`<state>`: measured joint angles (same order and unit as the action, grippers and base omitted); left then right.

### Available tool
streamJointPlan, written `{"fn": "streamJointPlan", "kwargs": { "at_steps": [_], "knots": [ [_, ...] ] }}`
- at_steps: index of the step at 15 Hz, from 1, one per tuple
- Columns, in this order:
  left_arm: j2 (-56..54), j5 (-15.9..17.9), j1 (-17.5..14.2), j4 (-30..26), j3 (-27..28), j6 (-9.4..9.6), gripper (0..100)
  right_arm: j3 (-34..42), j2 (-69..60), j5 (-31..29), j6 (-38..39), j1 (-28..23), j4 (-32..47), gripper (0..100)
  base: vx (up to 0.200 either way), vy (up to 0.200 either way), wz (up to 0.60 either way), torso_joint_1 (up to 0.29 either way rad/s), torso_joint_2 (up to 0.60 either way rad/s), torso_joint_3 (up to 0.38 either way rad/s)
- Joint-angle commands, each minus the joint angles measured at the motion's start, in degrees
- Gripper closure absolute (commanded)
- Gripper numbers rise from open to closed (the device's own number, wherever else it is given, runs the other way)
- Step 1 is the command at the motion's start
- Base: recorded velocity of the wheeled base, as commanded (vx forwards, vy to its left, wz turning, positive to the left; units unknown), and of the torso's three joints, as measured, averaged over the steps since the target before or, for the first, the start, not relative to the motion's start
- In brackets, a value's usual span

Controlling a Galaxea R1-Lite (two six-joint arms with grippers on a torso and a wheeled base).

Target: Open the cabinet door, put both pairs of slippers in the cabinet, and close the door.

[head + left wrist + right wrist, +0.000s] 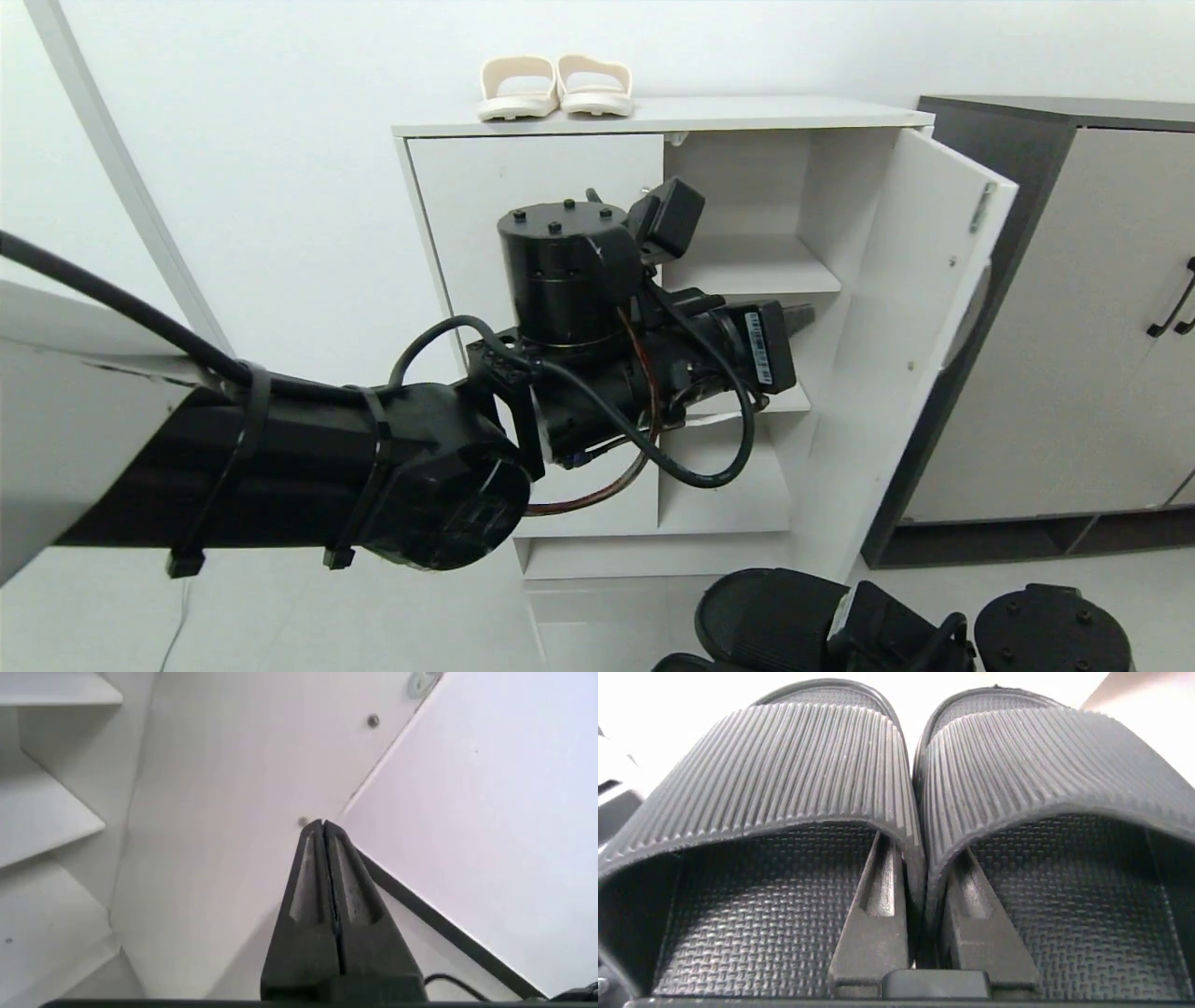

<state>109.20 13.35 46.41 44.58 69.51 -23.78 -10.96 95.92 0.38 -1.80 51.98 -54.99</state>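
While my right gripper (922, 873) clamps the black slippers (906, 793) together by their inner walls, the cream pair (557, 86) sits on top of the cabinet (532, 177), its door (915, 327) standing open. My left gripper (323, 835), clenched on nothing, hangs across the opening near the door. I reckon the slippers could snag that arm going in.

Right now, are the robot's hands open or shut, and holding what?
Left gripper: shut, holding nothing.
Right gripper: shut on the black slippers, one finger inside each.
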Motion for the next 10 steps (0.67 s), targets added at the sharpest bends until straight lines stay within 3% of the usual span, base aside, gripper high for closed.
{"fn": "streamJointPlan", "kwargs": {
  "at_steps": [1, 4, 7, 8, 10],
  "knots": [
    [-2.6, -0.1, -1.4, 0.6, -3.3, -0.03, 100, -0.4, 0.2, 0.0, 0.2, -0.4, -0.1, 100, 0.000, 0.000, 0.00, 0.000, 0.00, 0.000],
    [-11.7, -0.2, -5.4, 0.4, -11.1, 1.28, 100, -2.0, 1.0, -0.6, 0.5, -2.3, -0.6, 100, 0.000, 0.000, 0.00, 0.000, 0.00, 0.000],
    [-23.7, -1.1, -10.7, -0.1, -22.3, 10.51, 100, -7.8, 4.5, -5.7, 2.8, -7.2, -1.0, 100, 0.000, 0.000, 0.00, 0.000, 0.00, 0.000],
    [-28.6, -4.8, -11.3, -1.7, -25.7, 12.36, 100, -10.6, 6.7, -10.6, 4.6, -7.8, -1.1, 100, 0.000, 0.000, 0.00, 0.000, 0.00, 0.000],
    [-39.1, -15.1, -11.3, -8.5, -30.7, 13.06, 100, -17.3, 11.0, -21.5, 8.1, -7.8, -1.1, 100, 0.000, 0.000, 0.00, 0.000, 0.00, 0.000]
  ]
}}
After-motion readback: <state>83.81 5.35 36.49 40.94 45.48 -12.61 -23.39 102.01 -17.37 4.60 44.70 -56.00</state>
